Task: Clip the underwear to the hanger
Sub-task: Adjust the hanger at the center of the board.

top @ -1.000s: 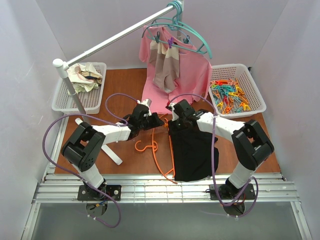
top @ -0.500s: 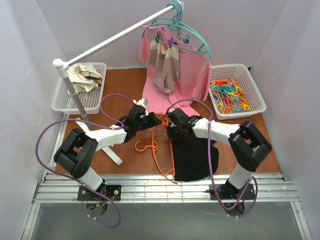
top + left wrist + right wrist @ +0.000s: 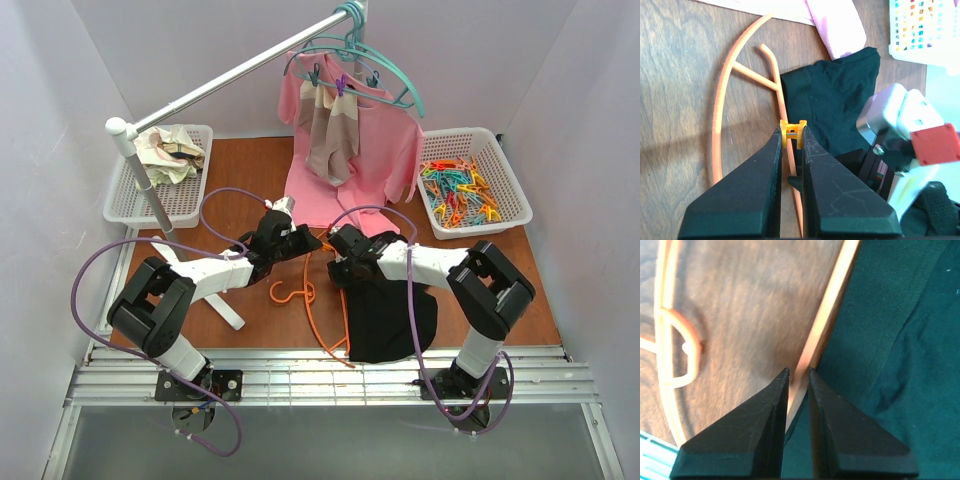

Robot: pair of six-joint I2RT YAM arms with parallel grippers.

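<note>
The orange hanger [image 3: 318, 318] lies flat on the wooden table, hook to the left. The black underwear [image 3: 390, 320] lies beside it, its left edge along the hanger's bar. My left gripper [image 3: 318, 243] is shut on a yellow clothespin [image 3: 792, 131], held right over the hanger [image 3: 722, 110] bar at the corner of the underwear [image 3: 835, 100]. My right gripper [image 3: 338, 268] sits just right of it. In its wrist view the right gripper [image 3: 799, 371] has its jaws nearly together on the underwear [image 3: 900, 340] edge, with the hanger [image 3: 832, 305] bar running between the tips.
A white basket [image 3: 455, 132] of coloured clothespins stands at the back right. Another basket [image 3: 118, 200] with crumpled cloth is at the back left. A rail [image 3: 230, 80] carries teal hangers [image 3: 395, 85] and a pink shirt [image 3: 380, 160] hanging just behind both grippers.
My right gripper has moved left to the hanger bar. The left arm shifted slightly early on, then held still with the clothespin.
</note>
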